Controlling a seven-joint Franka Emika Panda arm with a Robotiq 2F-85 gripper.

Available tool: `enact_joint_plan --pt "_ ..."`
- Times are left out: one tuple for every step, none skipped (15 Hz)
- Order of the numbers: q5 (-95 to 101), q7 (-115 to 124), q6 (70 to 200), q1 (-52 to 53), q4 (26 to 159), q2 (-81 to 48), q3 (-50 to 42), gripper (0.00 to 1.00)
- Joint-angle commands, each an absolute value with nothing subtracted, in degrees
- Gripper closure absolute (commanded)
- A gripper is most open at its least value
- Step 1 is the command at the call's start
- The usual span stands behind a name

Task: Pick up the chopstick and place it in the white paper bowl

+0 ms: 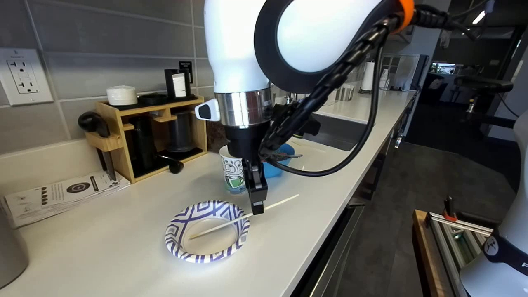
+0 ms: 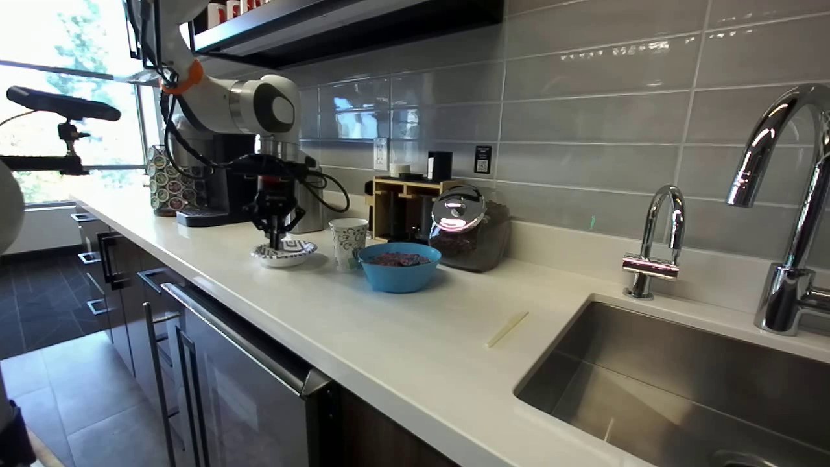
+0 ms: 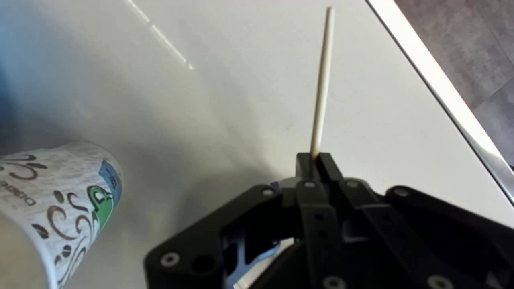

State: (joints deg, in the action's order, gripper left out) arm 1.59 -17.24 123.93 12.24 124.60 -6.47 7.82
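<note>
at the far left of an exterior view we see part of a grey cylinder (image 1: 10,251) standing on the pale tabletop (image 1: 103,235), and beside it a stack of printed sheets (image 1: 62,192). next comes a wooden rack (image 1: 120,154) with dark containers (image 1: 180,132) inside it. further right the white paper bowl (image 1: 214,244) sits on the tabletop, open side up, its rim patterned in blue. the chopstick (image 1: 220,226) slants across that rim: one end is over the bowl's plain centre, the other reaches out past the rim, over the tabletop. whether it touches the bowl we cannot tell. a printed paper cup (image 1: 233,171) stands upright near the bowl, and to the right of the cup we find the end effector (image 1: 257,207), pointing down close to the bowl's rim. in the wrist view we see its fingers (image 3: 330,166) drawn narrow, with the chopstick pinched between their tips. to the right of these, in both exterior views, a blue bowl (image 2: 400,279) stands near the cup; we make out dark reddish contents (image 2: 399,259) in it. a see-through jar (image 2: 483,245) with a shiny lid (image 2: 457,211) stands just beside it. then a thin pale strip (image 2: 508,329) lies on the tabletop, near the sink (image 2: 674,350) at the right.
</note>
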Motion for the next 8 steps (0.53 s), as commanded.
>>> enact_joint_plan --pt "3.0 -16.34 122.79 11.47 123.33 -7.62 8.95 0.99" --pt "3.19 -16.25 122.87 11.5 123.36 -7.65 8.97 0.99" --pt "3.29 -16.19 122.93 11.51 123.38 -7.69 9.0 0.99" --pt "3.36 -16.15 122.93 11.53 123.33 -7.76 9.03 0.99" --pt "3.51 -16.07 123.0 11.55 123.31 -7.82 9.05 0.99" --pt "3.78 -15.98 123.14 11.57 123.31 -7.9 9.06 0.99" --pt "3.91 -15.98 123.17 11.57 123.31 -7.97 9.1 0.99" --pt "4.19 -15.87 123.32 11.58 123.34 -8.04 9.13 0.99"
